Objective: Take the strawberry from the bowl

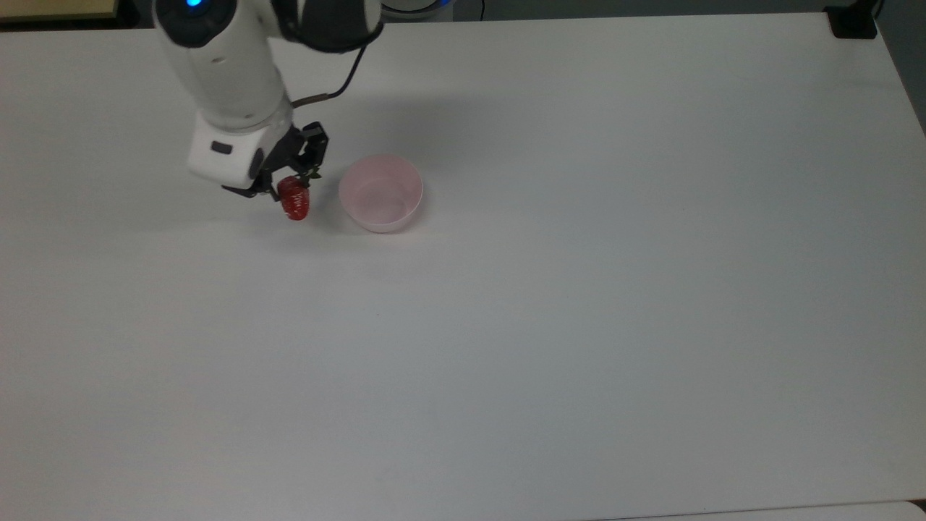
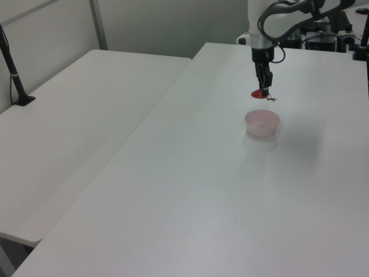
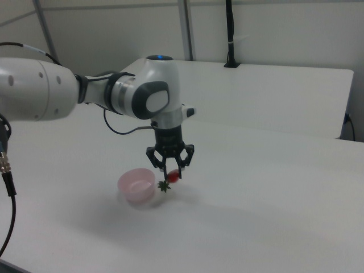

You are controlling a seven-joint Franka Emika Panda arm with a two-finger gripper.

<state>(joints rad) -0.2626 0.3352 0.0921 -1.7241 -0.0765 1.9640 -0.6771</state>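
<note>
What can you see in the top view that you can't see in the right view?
The top view looks straight down into the bowl, so its bare inside bottom shows, and the strawberry hangs to the top view's left of the bowl. The right view looks from the side instead: it shows the strawberry's green leafy top, the strawberry held up off the table, and a second table behind. Both show the gripper shut on the strawberry, the pink bowl with nothing in it, and the white table.
</note>
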